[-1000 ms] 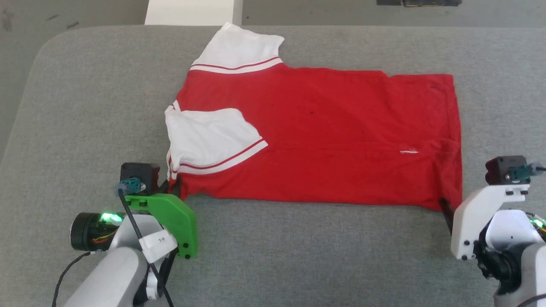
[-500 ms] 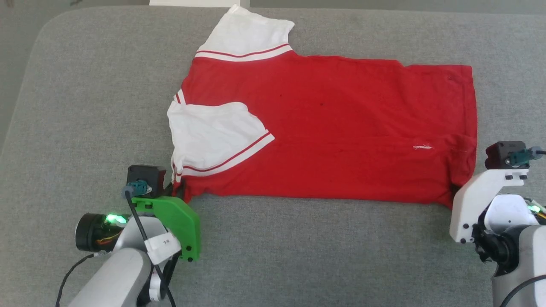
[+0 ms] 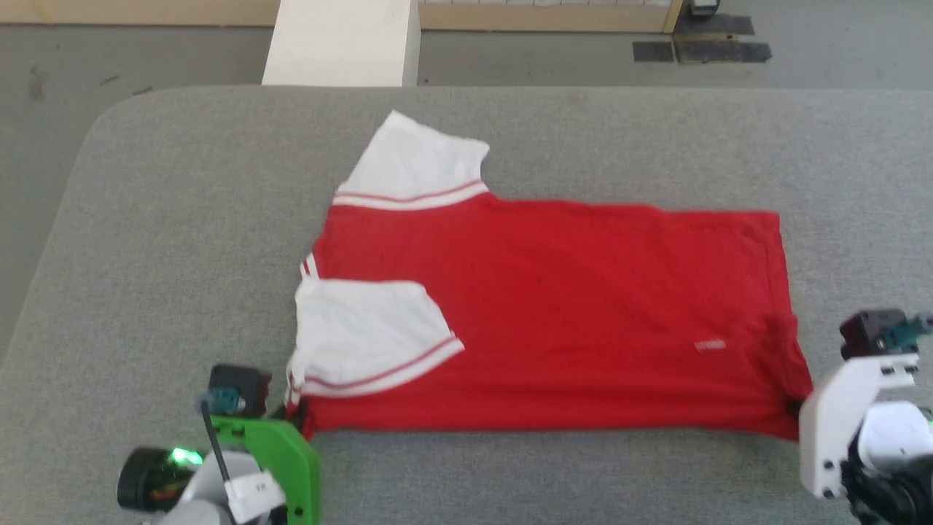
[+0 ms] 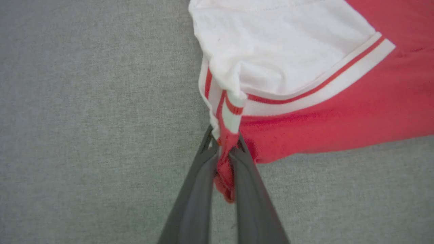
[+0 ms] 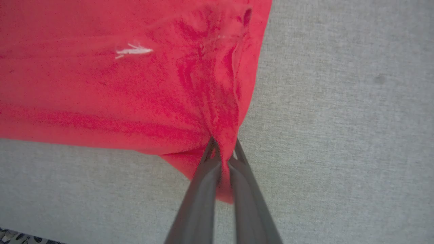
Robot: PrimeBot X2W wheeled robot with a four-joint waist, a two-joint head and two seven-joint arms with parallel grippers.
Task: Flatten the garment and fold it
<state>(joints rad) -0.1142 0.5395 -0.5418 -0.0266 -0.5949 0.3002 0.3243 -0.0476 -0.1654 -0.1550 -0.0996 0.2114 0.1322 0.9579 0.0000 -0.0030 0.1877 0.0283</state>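
The garment lies across the grey table, red body plain side up, collar end to the left. One white sleeve points to the far side and the other white sleeve is folded over the red body. My left gripper is shut on the near left corner of the garment, with striped trim pinched between its fingers. My right gripper is shut on the near right hem corner of the garment, and the cloth puckers toward it. In the head view the left gripper and right gripper sit at those corners.
The padded grey table has rounded far corners and open cloth-free surface on all sides of the garment. Beyond its far edge stands a white block on the grey floor, with dark mats further right.
The right gripper has shut on the hem corner. The head camera has tilted, so the whole picture sits lower now and floor shows beyond the table.
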